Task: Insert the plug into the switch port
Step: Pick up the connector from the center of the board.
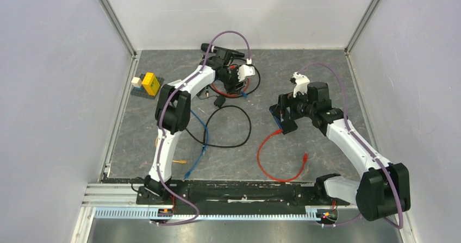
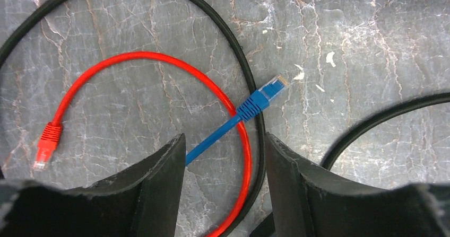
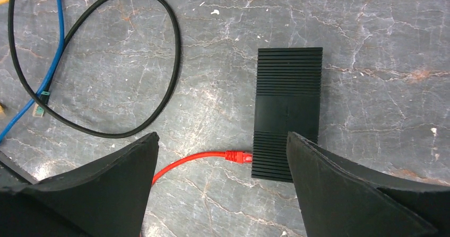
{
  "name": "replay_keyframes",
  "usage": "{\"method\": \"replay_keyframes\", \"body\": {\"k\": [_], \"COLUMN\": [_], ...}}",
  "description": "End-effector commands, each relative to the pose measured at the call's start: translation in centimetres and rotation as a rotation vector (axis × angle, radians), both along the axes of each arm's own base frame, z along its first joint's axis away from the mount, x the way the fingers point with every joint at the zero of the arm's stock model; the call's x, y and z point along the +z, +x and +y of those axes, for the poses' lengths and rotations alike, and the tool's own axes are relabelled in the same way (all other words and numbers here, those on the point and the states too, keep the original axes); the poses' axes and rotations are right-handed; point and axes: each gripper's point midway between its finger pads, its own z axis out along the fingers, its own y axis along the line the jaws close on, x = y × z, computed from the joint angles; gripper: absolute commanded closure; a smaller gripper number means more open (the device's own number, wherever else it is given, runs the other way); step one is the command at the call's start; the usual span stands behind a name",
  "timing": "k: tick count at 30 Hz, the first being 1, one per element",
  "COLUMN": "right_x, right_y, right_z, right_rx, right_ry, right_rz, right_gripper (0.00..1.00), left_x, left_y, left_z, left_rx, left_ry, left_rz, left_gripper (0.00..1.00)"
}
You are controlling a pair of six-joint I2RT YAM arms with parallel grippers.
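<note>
- Black fingers (image 2: 164, 184) of the left gripper (image 2: 224, 141) stand spread and empty, low over the grey marbled tabletop (image 2: 371, 35).
- What could go wrong: the blue cable (image 2: 212, 141) runs up between those fingers and crosses the red cable loop (image 2: 154, 53) right there, and a black cable (image 2: 241, 51) passes just under the plug. Closing here would likely pinch cord rather than plug, and might gather the red strand too and drag the tangle along.
- The blue plug (image 2: 265, 95) lies just beyond the fingertips, angled toward the right-hand finger.
- The right gripper (image 3: 222, 139) is wide open and empty, hovering over the black ribbed box (image 3: 287, 104), apparently the switch.
- A red plug (image 3: 239, 156) meets the box's long edge, which suggests the switch port sits there. The sockets face sideways and cannot be seen.
- In the top view the blue plug lies well apart from the box, to its left and farther back.
</note>
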Motion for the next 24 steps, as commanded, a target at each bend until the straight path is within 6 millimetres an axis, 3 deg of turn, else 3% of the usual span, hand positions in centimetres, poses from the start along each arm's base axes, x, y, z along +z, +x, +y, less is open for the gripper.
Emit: {"method": "replay_keyframes", "body": {"k": [1, 13, 20, 24], "right_x": [2.2, 2.3, 2.4, 2.2], "right_y": [1.2, 1.6, 1.9, 2.0], "right_z": [0.0, 0.3, 0.2, 0.3], "right_rx": [-0.002, 0.019, 0.022, 0.025], "right_ry": [-0.027, -0.03, -0.045, -0.04], "right_rz": [-0.057, -0.053, -0.057, -0.048], "right_gripper": [0.09, 0.09, 0.09, 0.09], "left_x": [0.5, -1.7, -1.5, -0.4], "left_y": [1.3, -0.2, -1.0, -1.3], "left_z": [-0.6, -1.8, -2.1, -1.6], "left_rx": [-0.072, -0.202, -0.238, -0.236], "left_ry": [0.009, 0.057, 0.06, 0.076], "left_rz": [-0.084, -0.09, -0.083, -0.097], "left_gripper": [0.39, 0.47, 0.81, 0.98]}}
